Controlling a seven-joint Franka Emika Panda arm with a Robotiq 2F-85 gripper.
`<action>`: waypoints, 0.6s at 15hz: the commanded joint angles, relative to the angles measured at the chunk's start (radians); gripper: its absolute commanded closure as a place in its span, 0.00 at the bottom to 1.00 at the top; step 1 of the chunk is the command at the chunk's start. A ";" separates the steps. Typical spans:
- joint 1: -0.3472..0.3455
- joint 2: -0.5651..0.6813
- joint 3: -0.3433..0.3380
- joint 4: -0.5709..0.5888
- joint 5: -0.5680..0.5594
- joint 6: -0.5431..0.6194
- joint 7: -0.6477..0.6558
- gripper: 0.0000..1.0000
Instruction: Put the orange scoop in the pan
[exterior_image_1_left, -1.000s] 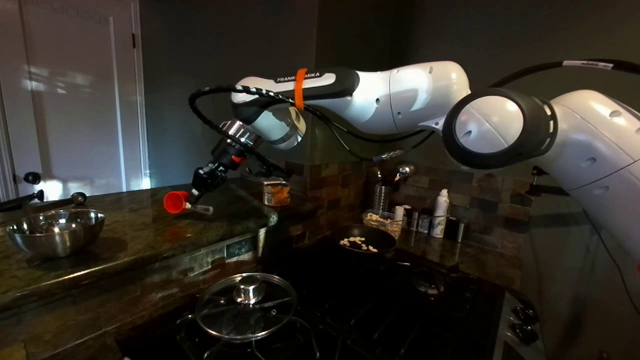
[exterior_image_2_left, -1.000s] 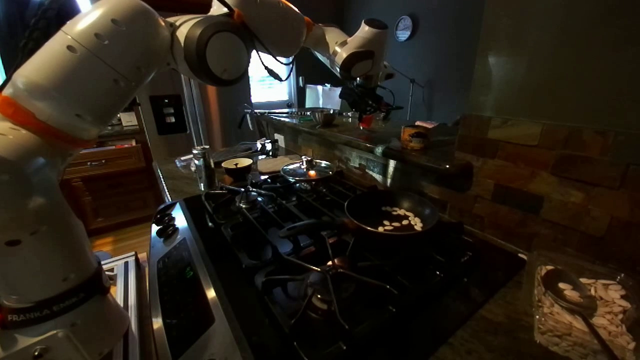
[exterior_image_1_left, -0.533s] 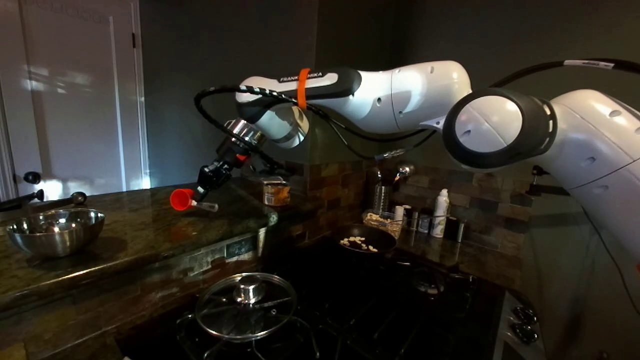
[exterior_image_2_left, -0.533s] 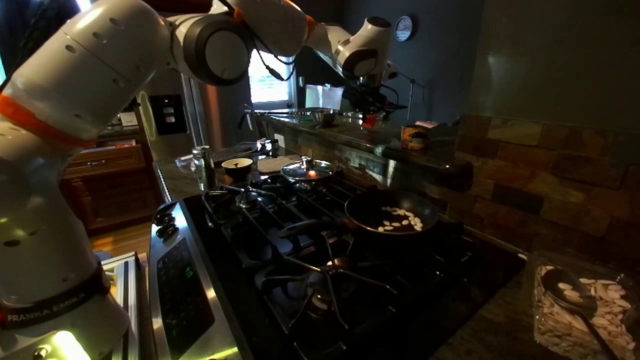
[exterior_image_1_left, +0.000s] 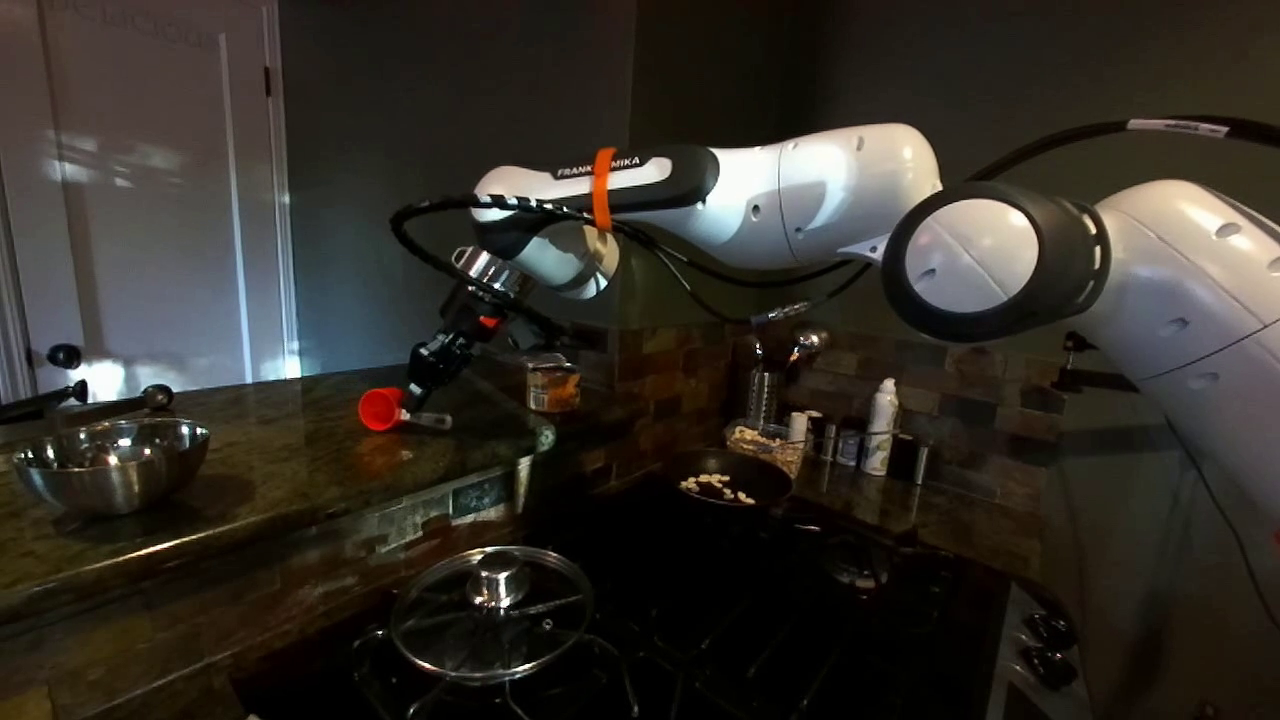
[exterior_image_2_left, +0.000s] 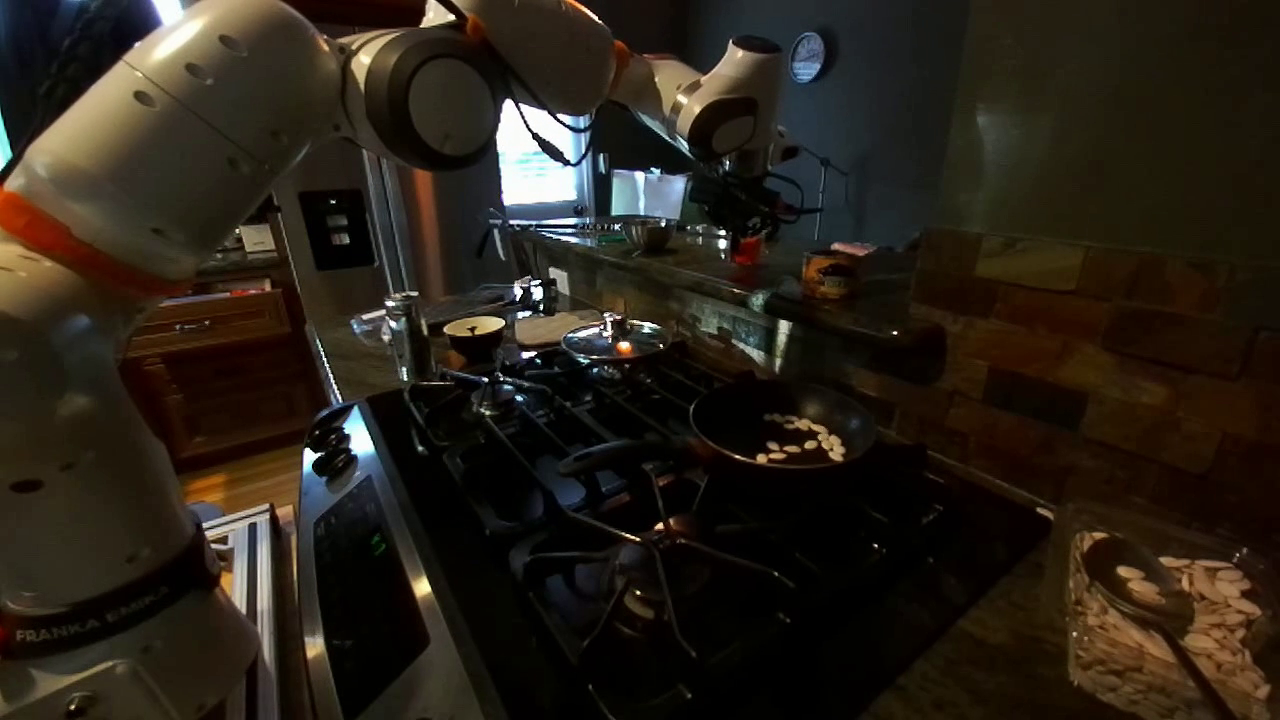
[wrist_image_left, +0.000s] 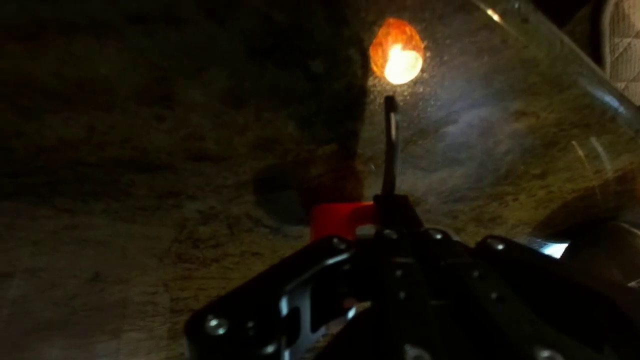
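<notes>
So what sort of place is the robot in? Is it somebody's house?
It's a kitchen, and probably one in somebody's house, though I can't be certain. You can see a black stove with metal grates, a round dark frying pan on it, and a shiny round steel bowl.

Arm base band (exterior_image_2_left: 95, 618): "FRANKA EMIKA". Forearm (exterior_image_1_left: 680, 180): "FRANK…MIKA", strap (exterior_image_1_left: 602, 190) across middle. Door (exterior_image_1_left: 150, 200): faint "delicious". Stove panel (exterior_image_2_left: 368, 580): green character, unclear.

I see the orange scoop (exterior_image_2_left: 746, 252) just beneath my gripper (exterior_image_2_left: 748, 232). Pale pieces (exterior_image_2_left: 805, 441) lie scattered in the pan (exterior_image_2_left: 723, 424) on the stove (exterior_image_2_left: 800, 650).
</notes>
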 joint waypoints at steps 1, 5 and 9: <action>0.025 -0.001 -0.034 0.003 -0.048 -0.070 0.048 1.00; 0.038 0.008 -0.052 0.013 -0.078 -0.126 0.068 0.97; 0.051 0.013 -0.069 0.024 -0.112 -0.152 0.085 0.93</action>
